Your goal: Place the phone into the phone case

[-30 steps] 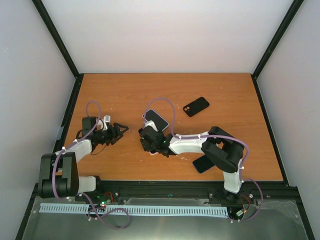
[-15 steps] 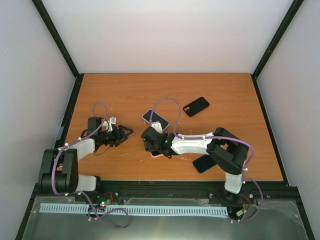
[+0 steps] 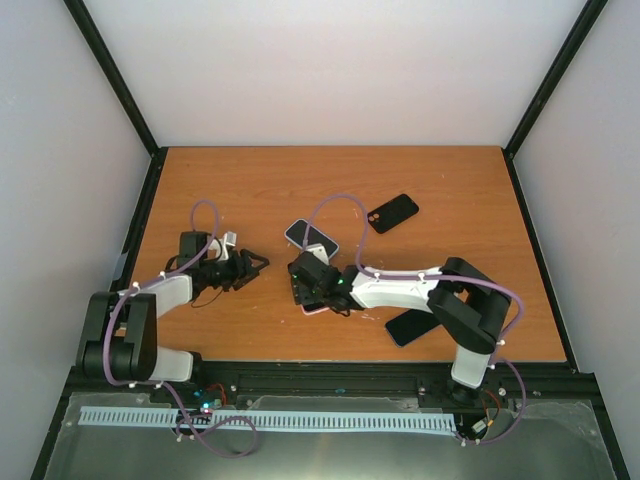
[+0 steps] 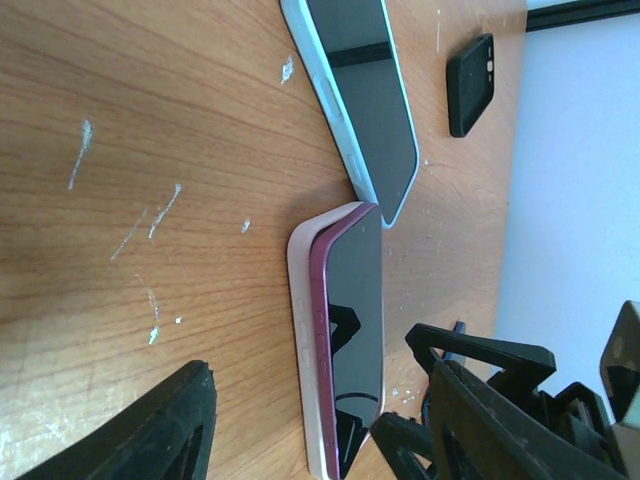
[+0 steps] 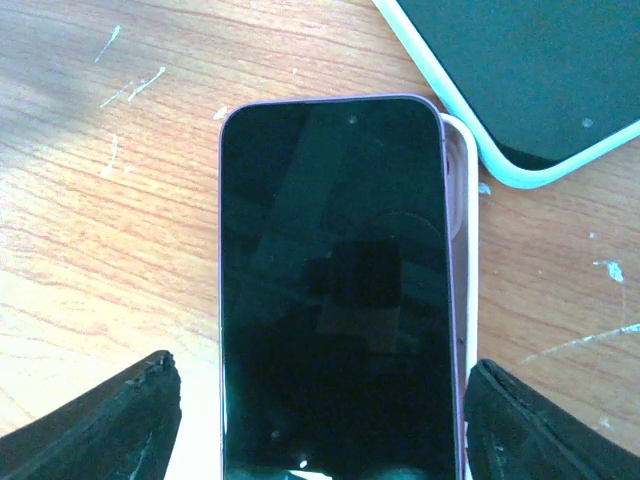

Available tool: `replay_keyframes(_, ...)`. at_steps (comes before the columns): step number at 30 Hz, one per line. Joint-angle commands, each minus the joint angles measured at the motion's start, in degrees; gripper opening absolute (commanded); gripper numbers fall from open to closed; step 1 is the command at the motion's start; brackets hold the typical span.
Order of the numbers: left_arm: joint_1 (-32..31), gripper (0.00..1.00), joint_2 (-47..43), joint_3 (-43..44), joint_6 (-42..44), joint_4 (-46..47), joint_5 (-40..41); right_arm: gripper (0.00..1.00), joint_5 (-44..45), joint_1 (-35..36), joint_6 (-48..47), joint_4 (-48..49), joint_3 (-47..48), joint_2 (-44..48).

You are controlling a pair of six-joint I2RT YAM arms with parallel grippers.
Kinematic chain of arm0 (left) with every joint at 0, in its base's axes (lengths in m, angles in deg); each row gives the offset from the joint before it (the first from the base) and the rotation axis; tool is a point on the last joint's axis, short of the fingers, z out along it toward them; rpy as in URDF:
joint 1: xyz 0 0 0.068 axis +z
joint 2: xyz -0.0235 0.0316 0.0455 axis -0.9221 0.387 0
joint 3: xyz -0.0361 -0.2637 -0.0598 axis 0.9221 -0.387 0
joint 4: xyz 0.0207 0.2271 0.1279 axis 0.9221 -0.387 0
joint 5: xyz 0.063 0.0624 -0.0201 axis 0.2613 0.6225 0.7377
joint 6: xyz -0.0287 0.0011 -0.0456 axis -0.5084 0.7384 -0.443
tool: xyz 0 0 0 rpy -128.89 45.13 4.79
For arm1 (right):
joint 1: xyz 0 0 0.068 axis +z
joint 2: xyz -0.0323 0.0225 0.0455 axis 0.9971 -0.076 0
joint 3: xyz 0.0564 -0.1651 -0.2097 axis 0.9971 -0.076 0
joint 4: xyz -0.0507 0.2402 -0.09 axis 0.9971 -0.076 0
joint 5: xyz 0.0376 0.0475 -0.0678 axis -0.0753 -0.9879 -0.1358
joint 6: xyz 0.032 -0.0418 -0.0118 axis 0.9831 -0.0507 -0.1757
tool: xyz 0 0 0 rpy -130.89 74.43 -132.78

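A purple phone point(image 5: 335, 290) with a dark screen lies skewed on top of a pale pink case point(image 5: 466, 300); one long side rides above the case rim point(image 4: 303, 340). In the top view the pair point(image 3: 316, 307) sits mid-table under my right gripper point(image 3: 308, 290). My right gripper point(image 5: 325, 420) is open, its fingers point(image 5: 120, 420) on either side of the phone and case. My left gripper point(image 3: 256, 265) is open and empty, just left of the phone, pointing at it point(image 4: 320, 420).
A phone in a light-blue case point(image 3: 311, 238) lies just beyond the pink case, nearly touching it point(image 4: 365, 100). A black case point(image 3: 392, 212) lies farther back right. A black phone point(image 3: 408, 326) lies near the front under the right arm.
My left gripper has moved right, closer to the phone. My right gripper has shifted slightly right and stays over the phone and pink case.
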Motion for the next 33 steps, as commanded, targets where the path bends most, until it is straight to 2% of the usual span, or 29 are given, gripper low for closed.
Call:
replay_keyframes(1,-0.7,0.56,2.4,1.8,0.3,2.7,0.1,0.73,-8.0,-2.8,-5.4,5.3,-3.8,4.0)
replay_keyframes(4,-1.0,0.51,4.1,1.8,-0.2,4.3,-0.4,0.66,-9.7,-4.3,-5.8,7.5,-5.4,4.7)
replay_keyframes(16,-3.9,0.46,8.3,3.8,-1.2,7.3,0.2,0.46,-17.6,-11.3,-5.2,15.1,-9.4,2.3)
replay_keyframes(26,-7.0,0.44,13.2,6.4,-1.6,9.1,0.7,0.43,-23.0,-13.6,-4.2,19.3,-11.6,-0.2)
replay_keyframes(33,-8.1,0.35,13.8,6.7,-2.2,9.5,2.3,0.39,-26.8,-13.7,-2.7,23.5,-14.0,-0.8)
